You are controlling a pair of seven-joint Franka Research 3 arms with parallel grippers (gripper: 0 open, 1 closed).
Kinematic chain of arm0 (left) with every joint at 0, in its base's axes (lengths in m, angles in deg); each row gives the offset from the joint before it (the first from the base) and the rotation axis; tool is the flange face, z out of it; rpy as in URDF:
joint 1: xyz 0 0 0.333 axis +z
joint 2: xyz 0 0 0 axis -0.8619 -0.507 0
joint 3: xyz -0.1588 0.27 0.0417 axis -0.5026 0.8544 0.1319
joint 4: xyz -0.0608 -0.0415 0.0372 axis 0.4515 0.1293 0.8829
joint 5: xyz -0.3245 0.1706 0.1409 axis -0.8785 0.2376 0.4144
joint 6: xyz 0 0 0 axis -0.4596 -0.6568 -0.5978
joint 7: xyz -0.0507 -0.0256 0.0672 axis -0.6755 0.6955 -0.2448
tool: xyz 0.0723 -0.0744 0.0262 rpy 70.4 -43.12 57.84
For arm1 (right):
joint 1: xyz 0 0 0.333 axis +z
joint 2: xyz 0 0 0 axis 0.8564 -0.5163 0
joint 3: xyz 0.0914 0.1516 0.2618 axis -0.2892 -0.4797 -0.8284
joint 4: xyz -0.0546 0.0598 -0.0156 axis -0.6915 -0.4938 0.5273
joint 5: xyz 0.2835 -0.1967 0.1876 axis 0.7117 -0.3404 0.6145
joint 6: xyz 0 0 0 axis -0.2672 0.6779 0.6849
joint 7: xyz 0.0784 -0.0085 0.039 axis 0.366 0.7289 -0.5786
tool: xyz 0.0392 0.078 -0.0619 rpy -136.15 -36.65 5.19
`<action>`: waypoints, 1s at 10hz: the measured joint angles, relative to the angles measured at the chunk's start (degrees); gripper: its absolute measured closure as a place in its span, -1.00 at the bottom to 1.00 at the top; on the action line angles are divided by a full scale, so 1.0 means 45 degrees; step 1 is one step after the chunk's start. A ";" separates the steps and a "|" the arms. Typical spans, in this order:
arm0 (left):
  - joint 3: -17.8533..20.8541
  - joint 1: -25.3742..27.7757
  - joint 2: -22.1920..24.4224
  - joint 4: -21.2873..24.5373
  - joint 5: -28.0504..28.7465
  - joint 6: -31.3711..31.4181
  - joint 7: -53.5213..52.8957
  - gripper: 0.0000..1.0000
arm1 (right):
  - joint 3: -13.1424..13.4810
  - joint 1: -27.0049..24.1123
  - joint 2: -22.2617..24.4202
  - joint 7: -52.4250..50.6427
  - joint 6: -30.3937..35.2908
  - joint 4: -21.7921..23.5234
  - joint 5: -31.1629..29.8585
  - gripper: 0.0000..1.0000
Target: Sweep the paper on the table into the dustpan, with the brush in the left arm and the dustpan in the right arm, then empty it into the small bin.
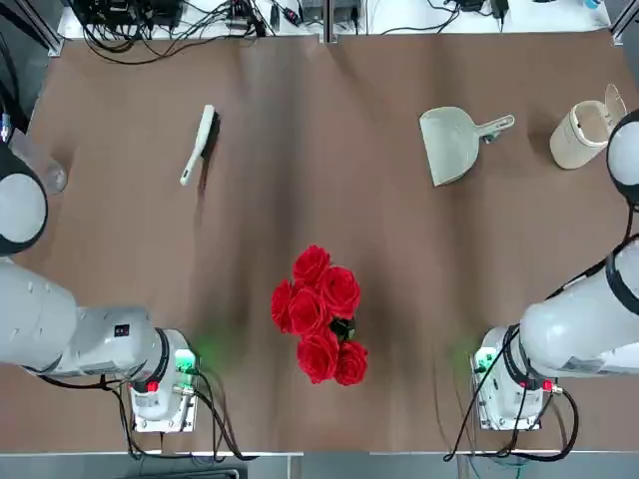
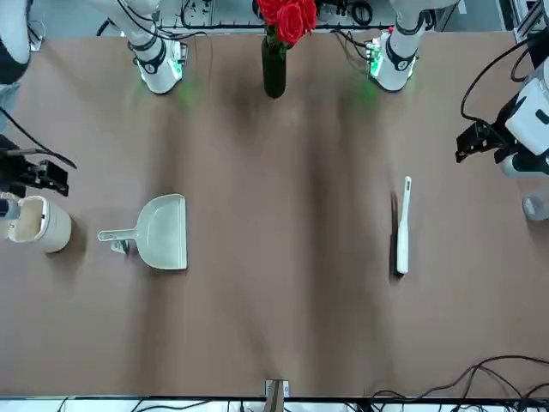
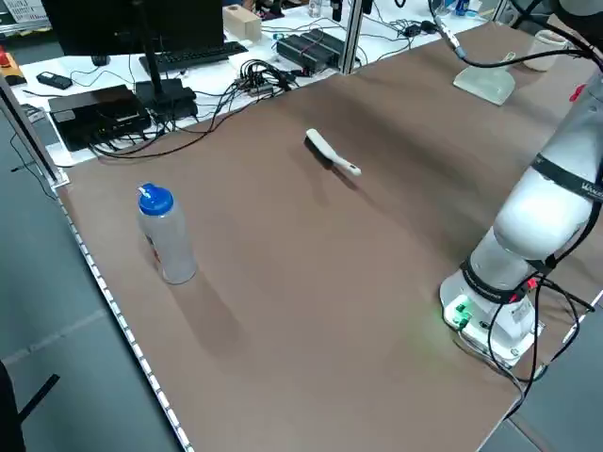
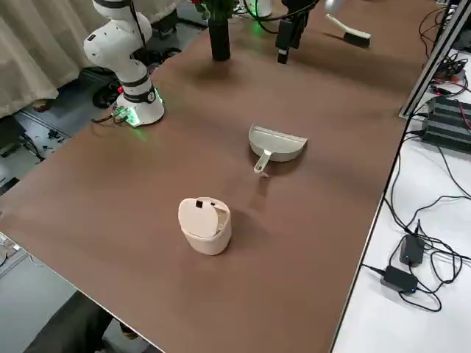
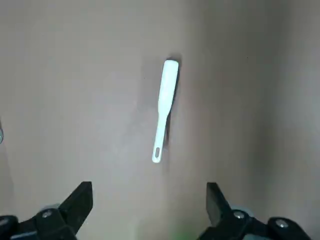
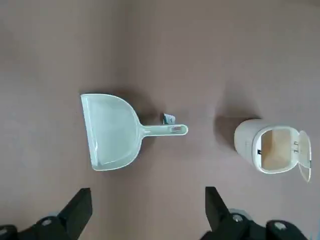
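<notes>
With both grippers (image 5: 148, 210) (image 6: 148, 212) wide open and empty, we judge the light, stiff brush (image 5: 164, 107) best gripped mid-handle.

The wide flat table (image 1: 329, 200) is showing plain brown. Around the red rose bunch (image 1: 321, 313), the plastic dustpan (image 1: 451, 144) is looking pale grey-green, the round small bin (image 1: 583, 134) beige, the slim brush (image 1: 199, 144) white with dark bristles.
</notes>
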 joint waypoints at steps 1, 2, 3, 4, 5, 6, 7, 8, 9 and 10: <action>0.0000 0.0000 0.0000 -0.0002 0.0000 0.0000 -0.0001 -1.00 | 0.0258 0.0131 0.0269 0.0152 -0.1350 0.1011 0.0448 -1.00; 0.0001 0.0000 0.0000 -0.0005 0.0000 0.0000 -0.0001 -1.00 | 0.0914 0.0454 0.0681 0.0234 -0.2785 0.2370 0.0997 -1.00; 0.0001 0.0001 0.0000 -0.0007 0.0000 0.0000 -0.0001 -1.00 | 0.1570 0.0764 0.1136 0.0233 -0.3565 0.3511 0.1317 -1.00; 0.0001 0.0001 0.0000 -0.0009 0.0000 0.0000 -0.0006 -1.00 | 0.1822 0.0870 0.1522 0.0228 -0.3756 0.4156 0.1391 -1.00; 0.0001 0.0001 0.0000 -0.0010 0.0000 0.0000 -0.0023 -1.00 | 0.1895 0.0973 0.1789 0.0227 -0.3718 0.4478 0.1400 -1.00; 0.0002 0.0002 0.0000 -0.0011 0.0000 0.0000 -0.0039 -1.00 | 0.1899 0.1056 0.1955 0.0152 -0.3589 0.4656 0.1400 -1.00; 0.0001 0.0002 0.0000 -0.0012 0.0000 0.0000 -0.0046 -1.00 | 0.1905 0.1101 0.2006 -0.0112 -0.3462 0.4709 0.1397 -1.00; 0.0001 0.0002 0.0000 -0.0012 0.0000 0.0000 -0.0055 -1.00 | 0.1990 0.1144 0.2006 -0.0386 -0.3374 0.4715 0.1397 -1.00; 0.0001 0.0002 0.0000 -0.0012 0.0000 0.0000 -0.0091 -1.00 | 0.2180 0.1235 0.2013 -0.0556 -0.3290 0.4717 0.1397 -1.00; 0.0001 0.0002 0.0000 -0.0012 0.0000 0.0000 -0.0171 -1.00 | 0.2336 0.1344 0.2032 -0.0611 -0.3250 0.4717 0.1397 -1.00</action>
